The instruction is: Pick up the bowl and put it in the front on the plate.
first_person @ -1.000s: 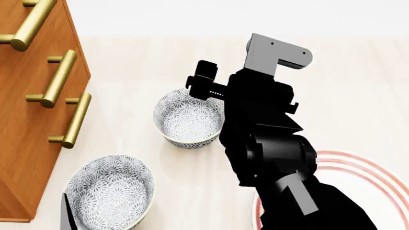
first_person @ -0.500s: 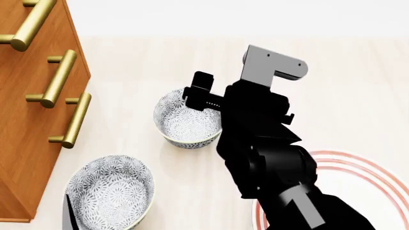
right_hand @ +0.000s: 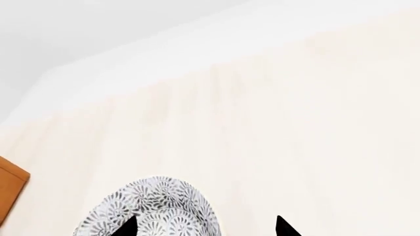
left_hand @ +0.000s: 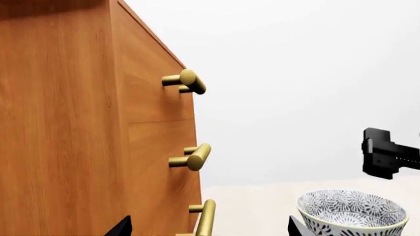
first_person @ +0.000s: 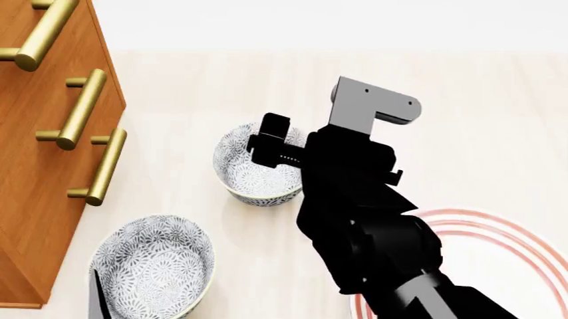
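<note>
tabletop (first_person: pixel 497 100): pale cream surface that carries everything here.
cabinet (first_person: pixel 36 153): wooden drawer unit along the left edge of the head view, with brass bar handles; three handles show in the head view, three in the left wrist view.
plate (first_person: pixel 523 239): one, white with thin red rings, at the near right of the head view, much of it hidden behind the right arm.
bowls: two in sight, both grey-flowered. The far bowl (first_person: pixel 257 174) stands near the middle of the tabletop; the near bowl (first_person: pixel 155 262) stands at the lower left, close to the cabinet. They are well apart from each other.
right end effector (first_person: pixel 273 147): over the far bowl's right-hand rim, reaching in from the plate side. In the right wrist view its two dark finger tips show set wide, one over the bowl's rim (right_hand: pixel 154 209) and the other over bare tabletop beside it, so the rim lies between them; nothing is held yet.
left end effector (left_hand: pixel 206 228): low by the cabinet; only two dark tips show and its opening cannot be judged.
key relation: the far bowl lies directly below the right end effector, so the right arm is plainly the nearer one. A round bowl has no long axis, so any point of the rim will do.
carry direction: the plate lies toward the robot and to the right of that bowl.
</note>
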You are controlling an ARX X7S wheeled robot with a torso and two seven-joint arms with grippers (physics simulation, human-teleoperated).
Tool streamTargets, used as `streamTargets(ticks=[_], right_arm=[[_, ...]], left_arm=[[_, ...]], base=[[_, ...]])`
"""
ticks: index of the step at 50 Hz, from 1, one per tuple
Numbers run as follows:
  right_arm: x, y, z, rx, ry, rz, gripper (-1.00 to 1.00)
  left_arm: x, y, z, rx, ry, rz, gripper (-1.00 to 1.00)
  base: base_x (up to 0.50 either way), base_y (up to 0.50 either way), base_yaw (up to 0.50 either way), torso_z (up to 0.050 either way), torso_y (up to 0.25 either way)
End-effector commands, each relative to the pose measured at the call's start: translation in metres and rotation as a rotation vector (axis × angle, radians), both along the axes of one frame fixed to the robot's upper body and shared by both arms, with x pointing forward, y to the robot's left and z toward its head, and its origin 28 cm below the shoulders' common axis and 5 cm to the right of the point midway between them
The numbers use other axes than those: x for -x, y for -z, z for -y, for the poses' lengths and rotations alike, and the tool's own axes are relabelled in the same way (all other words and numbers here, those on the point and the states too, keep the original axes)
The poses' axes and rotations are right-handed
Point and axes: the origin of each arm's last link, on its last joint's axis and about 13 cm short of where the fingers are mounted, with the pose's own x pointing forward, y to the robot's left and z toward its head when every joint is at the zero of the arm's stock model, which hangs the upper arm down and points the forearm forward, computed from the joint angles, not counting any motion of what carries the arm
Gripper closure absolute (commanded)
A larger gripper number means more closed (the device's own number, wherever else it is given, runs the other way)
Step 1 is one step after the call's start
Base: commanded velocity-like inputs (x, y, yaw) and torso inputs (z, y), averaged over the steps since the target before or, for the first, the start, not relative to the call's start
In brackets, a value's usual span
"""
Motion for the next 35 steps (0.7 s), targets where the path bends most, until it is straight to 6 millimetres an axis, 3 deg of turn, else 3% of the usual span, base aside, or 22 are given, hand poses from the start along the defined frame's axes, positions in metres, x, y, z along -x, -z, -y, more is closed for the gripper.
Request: streamTargets(ticks=[1,35], right_arm=[[0.0047,0.0035,-0.0042,-0.011,-0.028,0.0,-1.0],[0.0083,0.0135,-0.0058,-0.012,-0.036,-0.018,-1.0]], left_arm=[[-0.0006,-0.0006,0.0001,-0.005,-0.001,0.0,-1.0],[-0.0005,0.0006,0.0005,-0.007,0.006,-0.004,-1.0]], base=[[0.0,0.0,0.0,0.0,0.0],[0.0,0.0,0.0,0.0,0.0]])
